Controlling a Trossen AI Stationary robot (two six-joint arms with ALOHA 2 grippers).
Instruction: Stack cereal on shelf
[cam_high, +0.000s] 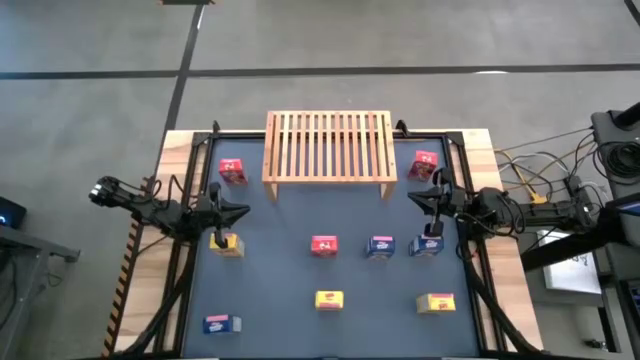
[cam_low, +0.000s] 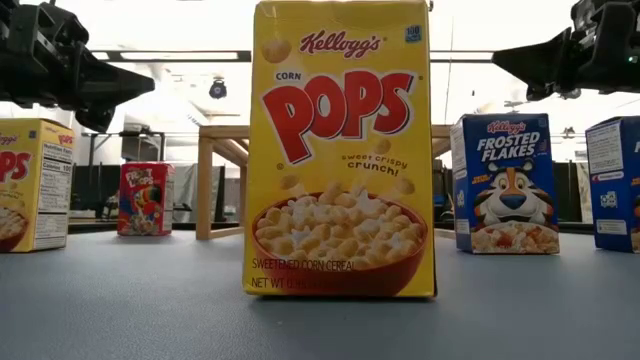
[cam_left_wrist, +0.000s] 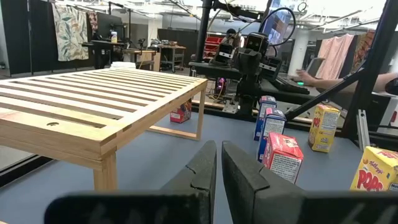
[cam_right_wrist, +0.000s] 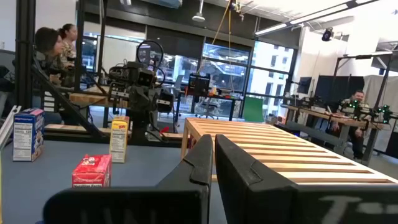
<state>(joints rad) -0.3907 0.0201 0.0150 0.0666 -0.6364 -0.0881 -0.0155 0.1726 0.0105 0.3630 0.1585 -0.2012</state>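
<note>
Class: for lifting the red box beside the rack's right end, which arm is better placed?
Right. The right gripper hovers just in front of that red box; the left gripper is across the table.

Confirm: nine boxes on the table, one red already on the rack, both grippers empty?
Not quite. The rack carries nothing; the high view shows its slats bare. All nine boxes stand on the table, two red ones flanking the rack. The left gripper and right gripper are empty.
</note>
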